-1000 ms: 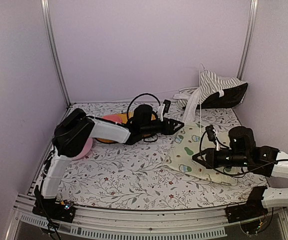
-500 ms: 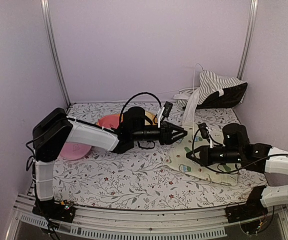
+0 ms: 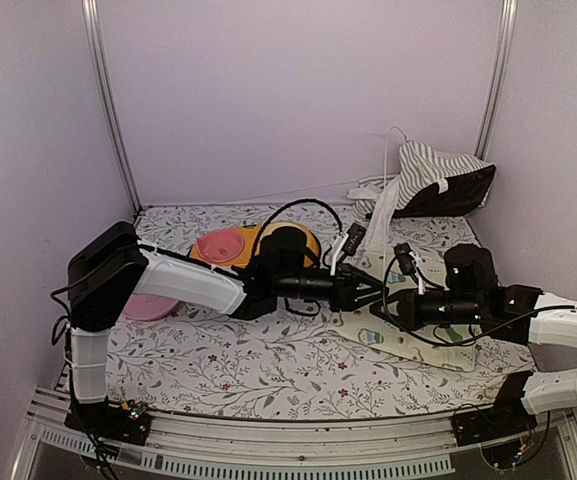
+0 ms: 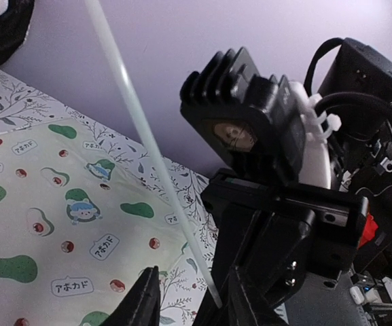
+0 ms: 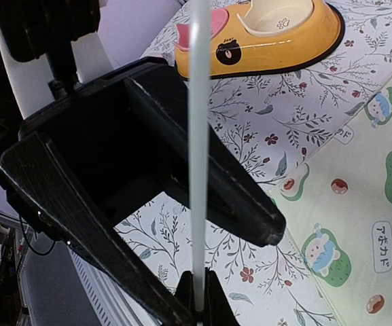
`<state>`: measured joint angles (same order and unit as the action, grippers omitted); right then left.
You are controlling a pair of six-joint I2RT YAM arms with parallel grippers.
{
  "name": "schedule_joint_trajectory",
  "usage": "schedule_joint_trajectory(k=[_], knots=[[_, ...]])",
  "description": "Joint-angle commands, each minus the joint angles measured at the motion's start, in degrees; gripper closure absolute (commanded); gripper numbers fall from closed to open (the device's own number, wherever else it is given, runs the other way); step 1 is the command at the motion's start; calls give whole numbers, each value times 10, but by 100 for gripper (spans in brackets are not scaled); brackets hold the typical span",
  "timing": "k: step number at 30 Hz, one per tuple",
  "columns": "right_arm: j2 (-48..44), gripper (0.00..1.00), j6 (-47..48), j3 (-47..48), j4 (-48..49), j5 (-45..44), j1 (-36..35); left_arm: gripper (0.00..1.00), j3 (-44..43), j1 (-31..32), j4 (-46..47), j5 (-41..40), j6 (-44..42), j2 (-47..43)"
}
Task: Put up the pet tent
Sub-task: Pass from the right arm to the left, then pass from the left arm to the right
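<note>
**Right end effector clamped on a tent pole, left one straddling it**

Your right end effector (image 5: 197, 296) is clenched on a thin white pole (image 5: 197, 136), pinching it at the fingertips. Your left end effector (image 4: 194, 303) is released, with its jaws apart on either side of that pole. They seem not to touch it, though the view is tight. Both meet over the avocado-print mat (image 3: 363, 328), right of centre on the table (image 3: 248, 360). The pet tent (image 3: 438, 180) lies slumped in the far right corner. The orange double bowl (image 3: 243, 240) sits left of the mat.
</note>
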<state>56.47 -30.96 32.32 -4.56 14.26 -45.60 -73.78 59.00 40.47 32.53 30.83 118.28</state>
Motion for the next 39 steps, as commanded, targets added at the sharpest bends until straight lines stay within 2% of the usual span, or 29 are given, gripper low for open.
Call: schedule_joint_trajectory(k=[1, 4, 7, 8, 10, 12, 13, 14, 16, 18, 22, 24, 28, 32, 34, 39], knots=[[8, 100, 20, 17, 23, -3, 11, 67, -19, 8, -19, 6, -3, 1], [9, 100, 28, 14, 23, 8, 11, 81, -31, 9, -28, 7, -1, 8], [10, 99, 33, 11, 14, 9, 11, 100, -39, 9, -33, 8, 4, 15], [9, 95, 34, 11, 8, 7, 11, 100, -40, 10, -33, 5, 5, 16], [2, 79, 34, 12, -11, -14, 11, 100, -38, 11, -37, -15, 6, 12], [-28, 53, 24, 4, -30, -48, 11, 100, -26, 11, -39, -53, 9, 3], [-46, 36, 13, 0, -37, -69, 11, 100, -15, 11, -36, -75, 12, -2], [-64, 27, 7, -4, -40, -79, 11, 100, -7, 11, -29, -88, 13, -8], [-92, 15, -3, -4, -51, -104, 11, 100, 4, 11, -18, -106, 17, -18], [-105, 11, -14, 0, -69, -134, 13, 100, 12, 11, -7, -114, 20, -24], [-97, 9, -11, 28, -82, -150, 40, 100, 16, 11, 1, -111, 24, -29], [-78, 10, 10, 55, -69, -125, 58, 100, 15, 11, 2, -106, 23, -27], [-12, 22, 44, 121, -63, -86, 62, 100, 11, 11, -2, -96, 23, -24], [33, 39, 57, 149, -63, -60, 62, 100, 5, 10, -4, -85, 19, -24], [39, 40, 60, 152, -63, -51, 62, 100, 0, 11, -10, -78, 17, -23], [46, 55, 62, 154, -64, -33, 63, 100, -5, 12, -12, -57, 16, -23]])
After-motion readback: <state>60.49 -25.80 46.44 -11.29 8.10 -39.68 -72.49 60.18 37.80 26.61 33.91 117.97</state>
